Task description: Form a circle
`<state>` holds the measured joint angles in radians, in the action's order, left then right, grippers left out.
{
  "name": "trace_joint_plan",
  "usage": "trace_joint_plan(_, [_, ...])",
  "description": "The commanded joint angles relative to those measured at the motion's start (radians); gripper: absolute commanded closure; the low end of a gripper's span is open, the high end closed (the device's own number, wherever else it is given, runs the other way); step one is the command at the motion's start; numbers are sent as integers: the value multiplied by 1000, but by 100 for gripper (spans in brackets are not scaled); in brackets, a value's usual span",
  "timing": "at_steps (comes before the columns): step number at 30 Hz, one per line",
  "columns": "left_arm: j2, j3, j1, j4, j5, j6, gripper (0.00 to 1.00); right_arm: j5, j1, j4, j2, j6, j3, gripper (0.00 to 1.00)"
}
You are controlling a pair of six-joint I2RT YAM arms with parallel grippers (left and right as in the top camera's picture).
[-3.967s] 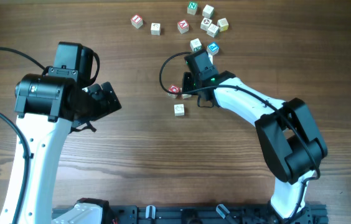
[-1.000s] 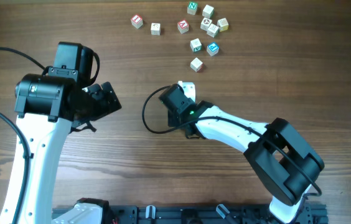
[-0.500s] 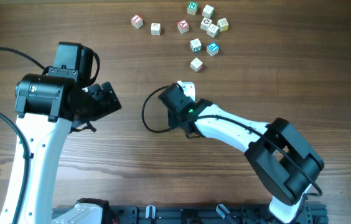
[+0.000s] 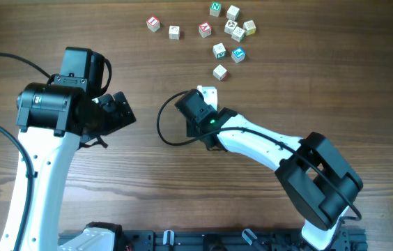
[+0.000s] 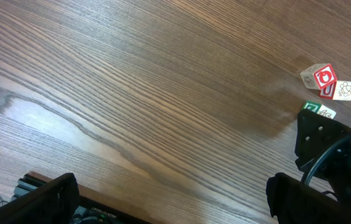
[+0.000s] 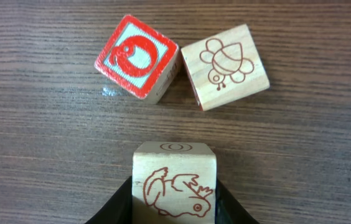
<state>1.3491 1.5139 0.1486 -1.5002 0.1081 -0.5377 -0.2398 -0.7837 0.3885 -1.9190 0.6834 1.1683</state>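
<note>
Now | right claw (image 6: 173,208) holds cube (image 6: 174,180) | left claw (image 4: 120,110) wide | red cube (image 6: 138,56), bee cube (image 6: 225,65) ahead

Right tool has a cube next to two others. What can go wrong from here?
1. The bird cube in the right tool sits close to the red-faced cube and bee cube; pushing forward could knock them apart.
2. The cable loop beside that tool might snag and drag cubes.
</note>
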Motion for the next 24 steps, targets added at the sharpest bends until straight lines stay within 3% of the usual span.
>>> trace_joint_plan(1, [-6,3,0,-1,17,-17,0,-42,2,-15,-22,-3,19,77])
trace_joint_plan(24, [-6,3,0,-1,17,-17,0,-33,8,-45,-50,-10,17,78])
